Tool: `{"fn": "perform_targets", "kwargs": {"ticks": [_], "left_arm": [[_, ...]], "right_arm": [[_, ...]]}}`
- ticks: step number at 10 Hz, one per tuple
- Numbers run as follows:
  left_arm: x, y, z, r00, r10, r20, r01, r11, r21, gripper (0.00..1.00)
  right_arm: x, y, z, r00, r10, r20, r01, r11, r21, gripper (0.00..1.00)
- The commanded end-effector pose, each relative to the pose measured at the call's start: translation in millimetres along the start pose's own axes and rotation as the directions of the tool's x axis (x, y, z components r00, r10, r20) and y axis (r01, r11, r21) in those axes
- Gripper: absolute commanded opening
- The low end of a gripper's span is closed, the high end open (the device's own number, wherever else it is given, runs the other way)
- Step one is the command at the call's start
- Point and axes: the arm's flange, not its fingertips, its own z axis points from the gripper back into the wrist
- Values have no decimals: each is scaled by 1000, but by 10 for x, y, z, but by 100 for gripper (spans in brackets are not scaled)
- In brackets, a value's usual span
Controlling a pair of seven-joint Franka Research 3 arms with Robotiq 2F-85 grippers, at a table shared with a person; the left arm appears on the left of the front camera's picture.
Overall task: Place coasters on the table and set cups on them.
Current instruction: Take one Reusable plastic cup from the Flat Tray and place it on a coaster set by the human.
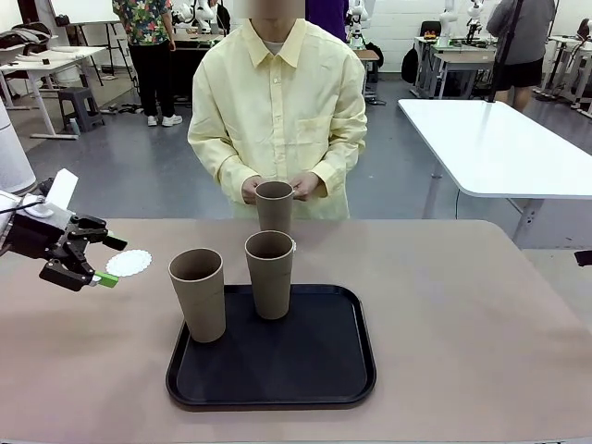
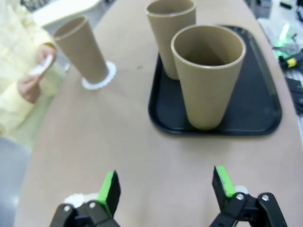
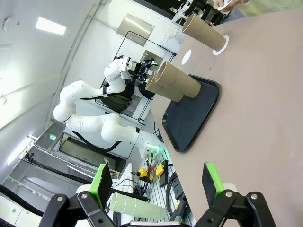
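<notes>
Beige-tan surface [image 1: 462,314], rounded corners, plain matte top. Black rounded-square tray [image 1: 314,370] with a shallow raised rim sits on it toward the robot's side, about mid-width.

Three cups, all alike: tall, tapered, matte brown-beige, no handles, wider at the rim, all upright.
- First cup [image 1: 198,294]: on the tray, in its left part.
- Second cup [image 1: 269,274]: on the tray at its far edge, about mid-width, near the first cup but apart from it.
- Third cup [image 1: 274,205]: off the tray, just beyond its far edge, in front of the person [image 1: 277,102] in a pale yellow shirt.

The person's hands [image 1: 305,184] are close behind the third cup's rim. In the left wrist view they are apart from the cup and pinch a small white piece [image 2: 41,66], too blurred to name.

Left hand [image 1: 111,261]: left of the tray, well above the surface, black fingers with green pads spread wide, nothing between them. Right hand [image 3: 155,177]: fingers also spread wide, nothing gripped, with the tray well beyond it.

Coasters: round, white paper, scalloped lacy edge.
- First coaster [image 1: 129,263]: flat on the surface left of the tray, below the left hand's fingertips; not touching.
- Second coaster [image 2: 110,73]: beyond the tray's far edge, under the third cup, its frill showing around the base.
</notes>
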Motion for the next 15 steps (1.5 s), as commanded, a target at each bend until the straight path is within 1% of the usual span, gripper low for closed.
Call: {"fn": "perform_targets", "kwargs": {"ticks": [1, 5, 6, 7, 8, 9, 11, 12, 14, 15], "left_arm": [[0, 5, -14, 1000, -5, 22, 5, 1000, 4, 100], [0, 5, -14, 1000, -5, 22, 5, 1000, 4, 100], [9, -7, -6, 1000, 1, -2, -1, 1000, -4, 100], [-37, -19, -32, 999, -2, 39, 4, 998, -61, 100], [-97, -8, -68, 997, 44, 68, -35, 991, -133, 100], [-159, 31, -125, 990, 117, 80, -103, 982, -155, 100], [-233, 32, -207, 986, 144, 83, -124, 970, -210, 100], [-280, 2, -274, 986, 134, 98, -108, 966, -234, 100], [-397, -77, -362, 976, 127, 178, -67, 948, -310, 100], [-435, -87, -388, 969, 131, 211, -55, 942, -330, 100]], "right_arm": [[-6, -6, 7, 1000, -2, 2, 2, 1000, 0, 100], [-6, -6, 7, 1000, -2, 2, 2, 1000, 0, 100], [-6, -6, 7, 1000, -2, 2, 2, 1000, 0, 100], [-6, -6, 7, 1000, -2, 2, 2, 1000, 0, 100], [-6, -6, 7, 1000, -2, 2, 2, 1000, 0, 100], [-6, -6, 7, 1000, -2, 2, 2, 1000, 0, 100], [-6, -6, 7, 1000, -2, 2, 2, 1000, 0, 100], [-6, -6, 7, 1000, -2, 2, 2, 1000, 0, 100], [-6, -6, 7, 1000, -2, 2, 2, 1000, 0, 100], [-6, -6, 7, 1000, -2, 2, 2, 1000, 0, 100]]}}
